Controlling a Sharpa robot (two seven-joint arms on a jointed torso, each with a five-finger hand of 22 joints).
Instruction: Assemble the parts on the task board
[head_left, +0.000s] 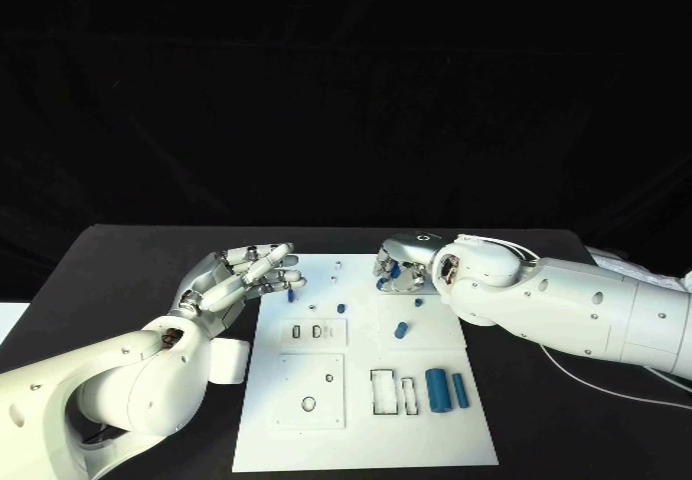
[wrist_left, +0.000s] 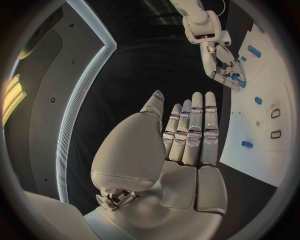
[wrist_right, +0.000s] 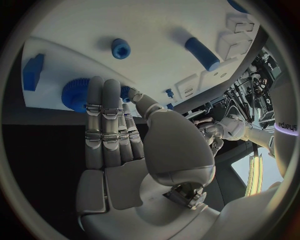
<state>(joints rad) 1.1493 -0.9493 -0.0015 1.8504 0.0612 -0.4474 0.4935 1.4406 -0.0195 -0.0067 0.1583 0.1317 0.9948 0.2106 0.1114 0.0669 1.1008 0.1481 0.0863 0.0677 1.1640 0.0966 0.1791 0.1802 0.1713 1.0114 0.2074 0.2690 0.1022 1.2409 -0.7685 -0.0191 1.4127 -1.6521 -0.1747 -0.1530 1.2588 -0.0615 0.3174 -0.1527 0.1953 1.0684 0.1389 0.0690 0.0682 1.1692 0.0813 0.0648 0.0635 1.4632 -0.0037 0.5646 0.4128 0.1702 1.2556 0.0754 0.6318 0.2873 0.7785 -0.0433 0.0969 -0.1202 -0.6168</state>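
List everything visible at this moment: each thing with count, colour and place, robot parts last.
table: one, black, under everything.
task board: one, white, mid-table, with dark-outlined slots.
cylinders: two, blue, lying side by side on the board's near right part.
peg: one, blue, standing upright mid-board.
gear: one, blue, at the board's far edge, under the right hand's fingers.
small parts: a few, blue, on the board's far part; exact count unclear.
cable: one, white, on the table at the right.
left hand: silver, fingers straight, holding nothing, over the board's left edge.
right hand: silver, fingers down at the gear.
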